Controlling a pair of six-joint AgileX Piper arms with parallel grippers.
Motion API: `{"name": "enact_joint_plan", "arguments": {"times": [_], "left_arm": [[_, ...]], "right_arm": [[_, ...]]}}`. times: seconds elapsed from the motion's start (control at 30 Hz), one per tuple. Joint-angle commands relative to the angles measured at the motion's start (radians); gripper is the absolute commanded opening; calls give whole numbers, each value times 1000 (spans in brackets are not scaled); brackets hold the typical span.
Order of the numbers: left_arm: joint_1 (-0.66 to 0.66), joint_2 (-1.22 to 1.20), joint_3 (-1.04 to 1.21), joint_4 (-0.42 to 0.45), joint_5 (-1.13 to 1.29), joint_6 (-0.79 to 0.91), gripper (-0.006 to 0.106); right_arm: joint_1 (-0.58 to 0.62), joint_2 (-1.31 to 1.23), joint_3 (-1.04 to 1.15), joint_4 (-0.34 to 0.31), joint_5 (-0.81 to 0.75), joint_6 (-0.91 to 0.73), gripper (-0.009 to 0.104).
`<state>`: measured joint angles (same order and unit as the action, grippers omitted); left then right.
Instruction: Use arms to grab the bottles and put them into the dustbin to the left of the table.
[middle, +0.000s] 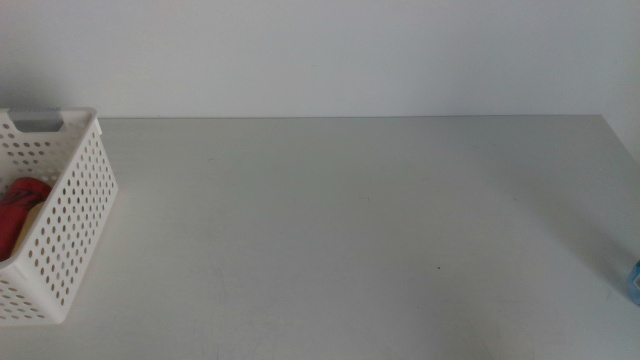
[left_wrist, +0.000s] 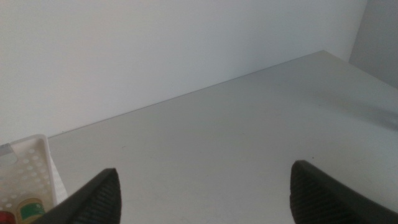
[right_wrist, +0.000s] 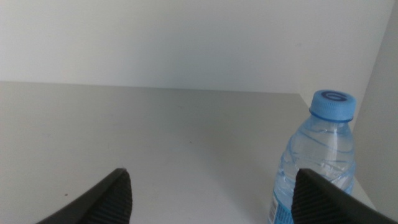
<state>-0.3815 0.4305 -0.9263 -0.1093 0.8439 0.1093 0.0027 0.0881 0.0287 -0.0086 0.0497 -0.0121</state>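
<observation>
The white perforated plastic dustbin (middle: 70, 215) at the light-grey worktop's (middle: 350, 230) left end already holds the red soda can (middle: 20, 205). The small clear blue-capped water bottle (right_wrist: 317, 162) remains upright near the right edge, so collection is judged partly complete. Left gripper (left_wrist: 205, 193) waits and right gripper (right_wrist: 214, 196) moves, both with jaws spread and empty

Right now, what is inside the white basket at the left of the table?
Inside the basket, a red item shows in the middle view. The left wrist view shows a green-labelled piece there. The basket walls cover the rest.
</observation>
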Motion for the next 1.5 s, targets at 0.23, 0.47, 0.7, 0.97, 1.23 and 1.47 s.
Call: {"name": "enact_joint_plan", "arguments": {"times": [0.23,0.47,0.7,0.97,1.23,1.47], "left_arm": [[-6,12,-21,-16,-71,-15,92],[-6,12,-21,-16,-71,-15,92],[-6,12,-21,-16,-71,-15,92],[-6,12,-21,-16,-71,-15,92],[-6,12,-21,-15,-71,-15,92],[-6,12,-21,-14,-71,-15,92]], "right_arm": [[-7,336,-9,-15,-384,-32,66],[-7,598,-10,-15,-584,-32,66],[-7,723,-10,-15,-650,-32,66],[-53,736,-10,-15,-661,22,66],[-202,736,-10,-12,-666,237,66],[-219,743,-10,-15,-666,270,66]]}}
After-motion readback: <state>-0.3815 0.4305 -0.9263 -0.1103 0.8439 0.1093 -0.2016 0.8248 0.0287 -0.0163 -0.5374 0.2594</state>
